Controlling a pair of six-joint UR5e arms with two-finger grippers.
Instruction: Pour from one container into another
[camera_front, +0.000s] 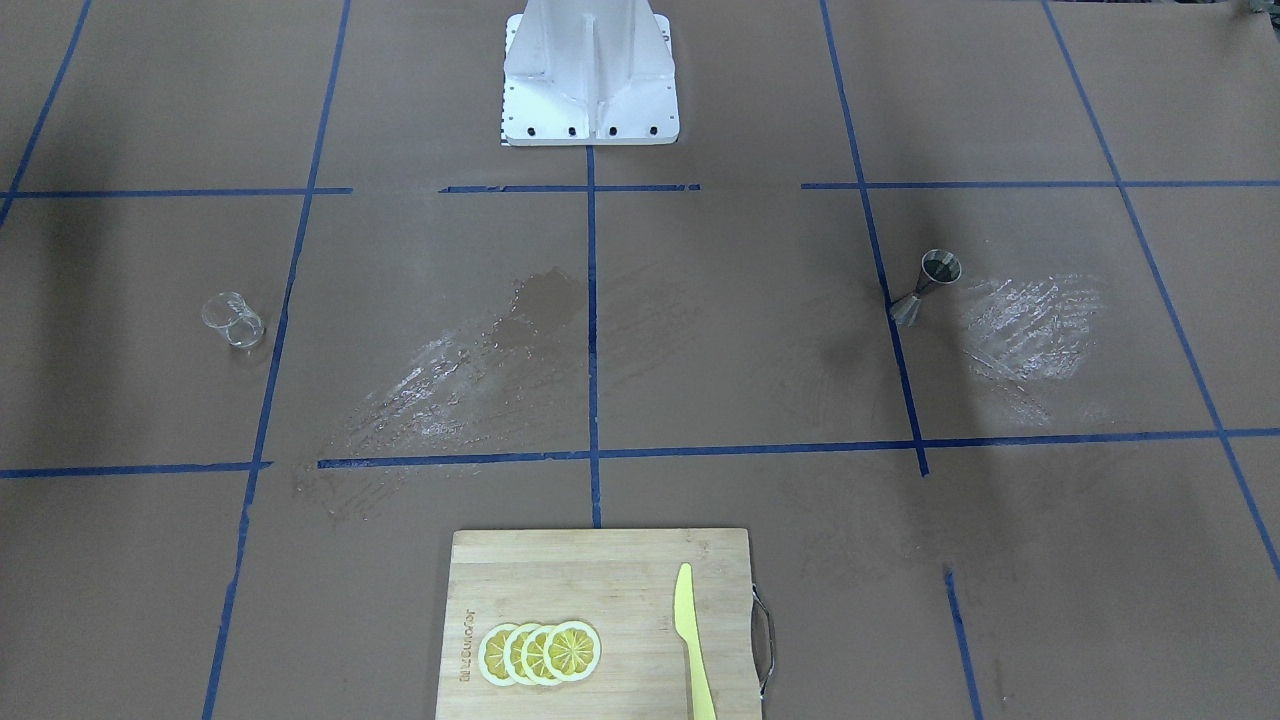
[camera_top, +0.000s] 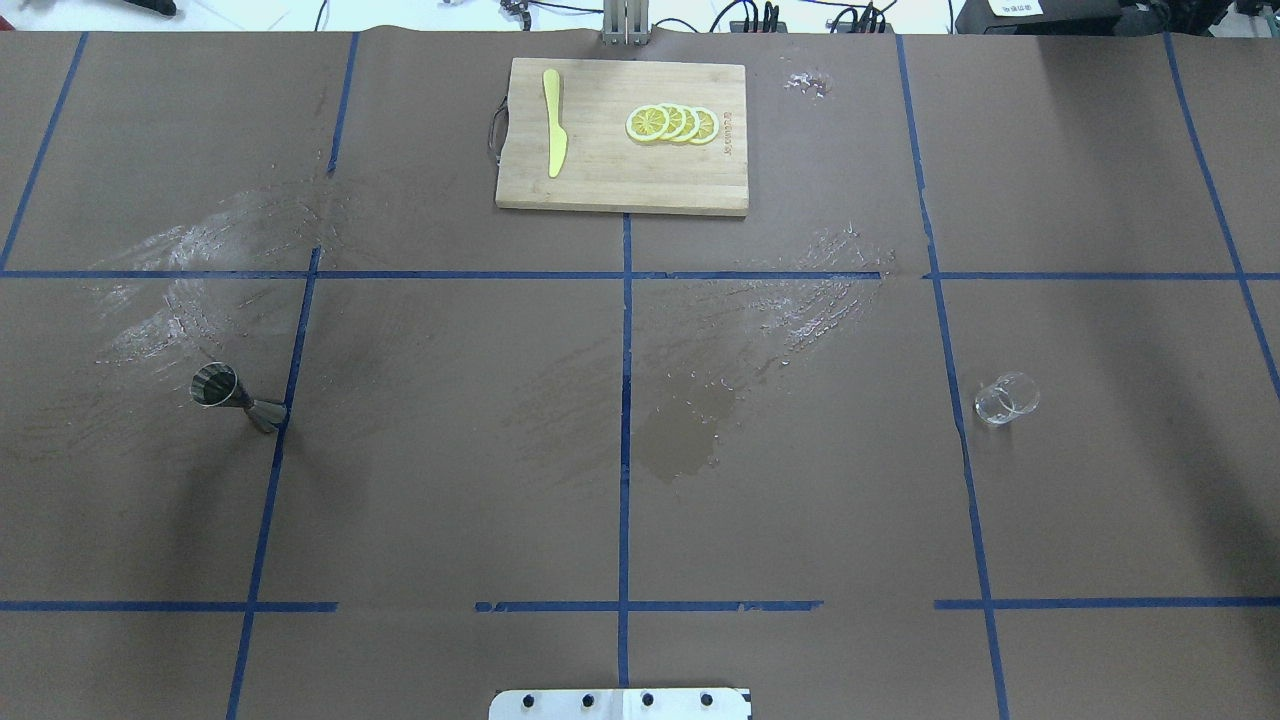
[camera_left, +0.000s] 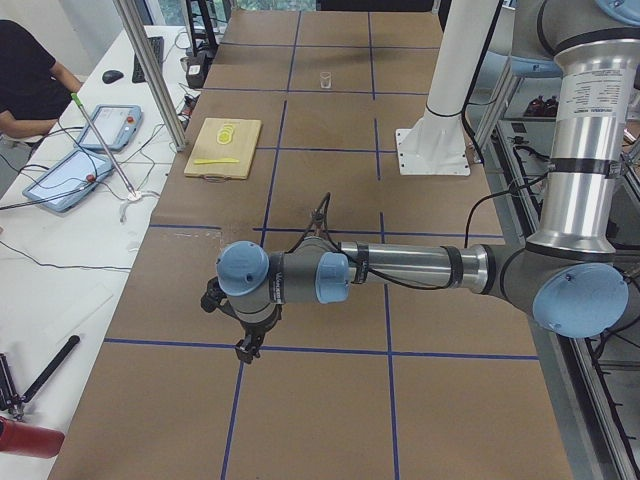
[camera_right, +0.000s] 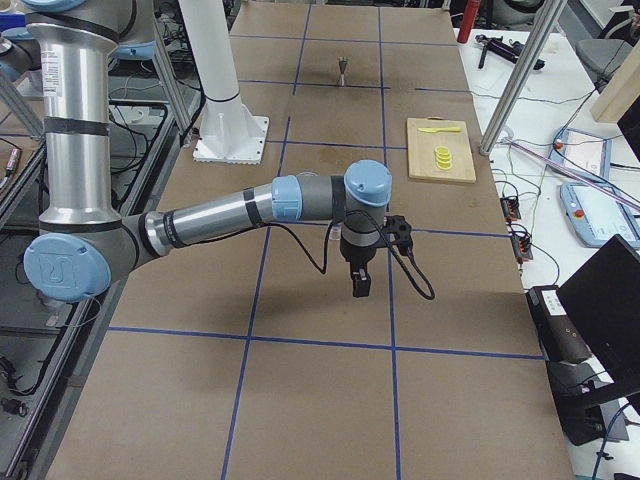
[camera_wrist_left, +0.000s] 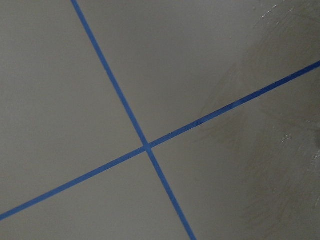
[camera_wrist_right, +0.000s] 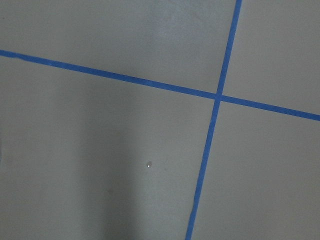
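Observation:
The clear glass cup (camera_top: 1006, 398) stands upright on the brown paper at the table's right side, also seen as the cup (camera_front: 232, 320) in the front view. The metal jigger (camera_top: 235, 397) stands upright on the left side, by a blue tape line; the same jigger (camera_front: 928, 288) shows in the front view. Neither gripper shows in the overhead or front view. The left gripper (camera_left: 245, 345) hangs high over the table near its left end, and the right gripper (camera_right: 358, 285) near its right end. I cannot tell whether either is open or shut. Both wrist views show only paper and tape.
A wooden cutting board (camera_top: 600, 170) lies at the far middle with a yellow knife (camera_top: 553, 135) and lemon slices (camera_top: 672, 123). Wet smears (camera_top: 690, 440) mark the paper. The robot's white base (camera_front: 590, 80) stands at the near edge. A seated person (camera_left: 25, 80) is beyond the table.

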